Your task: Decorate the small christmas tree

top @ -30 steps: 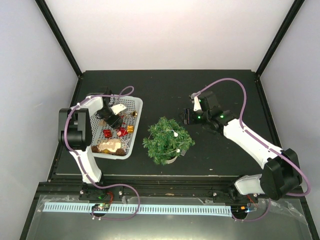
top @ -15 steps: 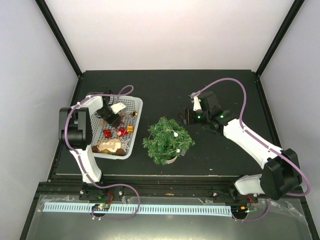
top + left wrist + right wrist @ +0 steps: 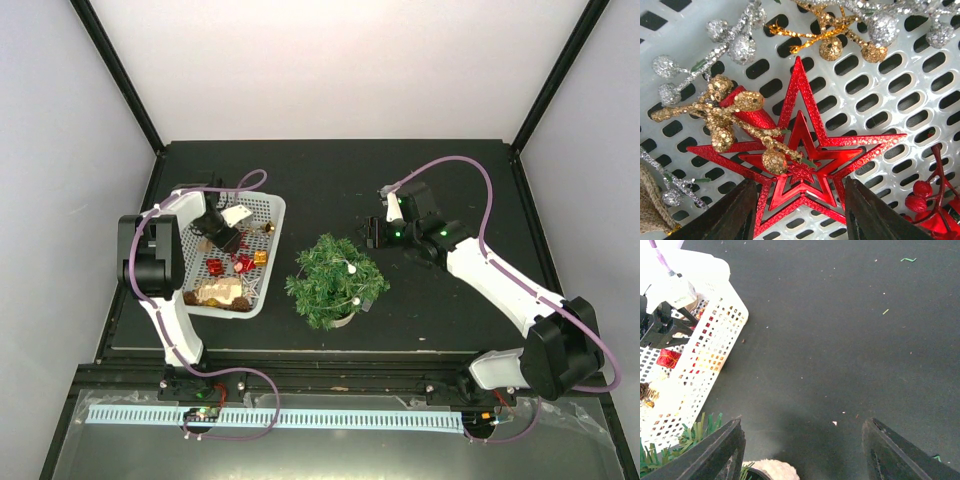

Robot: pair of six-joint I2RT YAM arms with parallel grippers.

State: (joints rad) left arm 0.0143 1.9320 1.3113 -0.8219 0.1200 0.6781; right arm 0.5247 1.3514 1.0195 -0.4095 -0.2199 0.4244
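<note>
Nearest the onlooker, a pale blue toothed strip (image 3: 280, 418) runs along the front rail, where the two arm bases are bolted; purple cables (image 3: 482, 180) loop from each arm. On the matt black table (image 3: 450, 300), scattered with pale specks and green needle scraps, the small christmas tree (image 3: 335, 280) stands upright in its cream pot (image 3: 343, 320) near the middle, two small white baubles (image 3: 352, 270) showing among its needles. It sits just right of the white perforated basket (image 3: 276, 212) without touching it. Inside that basket, the left gripper (image 3: 800, 182) hangs low over a red glitter star (image 3: 840, 150) that lies flat on the slotted floor; its fingers (image 3: 740, 212) sit at the star's two lower points, though whether they pinch it cannot be told. A gold berry sprig (image 3: 730, 120) lies across the star, with silver sprigs (image 3: 735, 45) beyond and red berries (image 3: 922, 195) to one side. Behind and right of the tree, the right gripper (image 3: 802, 422) hovers above bare table, jaws spread with nothing between them. Farther back, black frame posts (image 3: 115, 70) rise at the corners against plain white walls (image 3: 340, 70).
</note>
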